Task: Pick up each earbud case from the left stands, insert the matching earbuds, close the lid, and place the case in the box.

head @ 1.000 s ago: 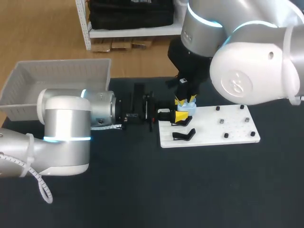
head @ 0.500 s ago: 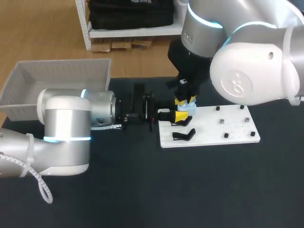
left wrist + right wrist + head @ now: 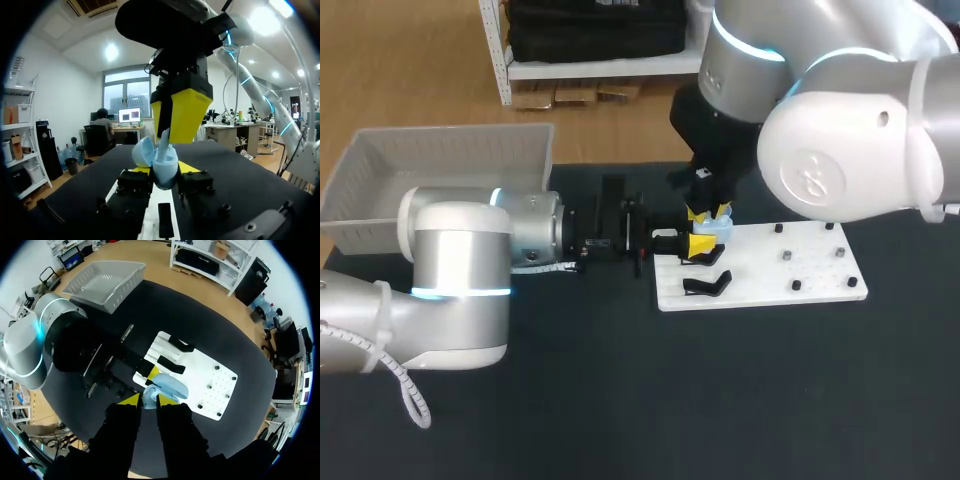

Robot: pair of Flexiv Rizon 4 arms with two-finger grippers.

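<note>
Here's the light blue plastic earbud case (image 3: 162, 164), lid flipped open, over the far left corner of the flat white stand board (image 3: 800, 275). The left end effector (image 3: 166, 170) clamps it from both sides to steady it. From above, the right end effector (image 3: 181, 115) pinches a pale earbud (image 3: 164, 136), lowering it into the case.

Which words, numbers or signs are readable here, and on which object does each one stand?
No text can be read.
Joint of the right arm: an embossed mark, no legible letters.
On the earbud case, the white board and the box: no print visible.
</note>
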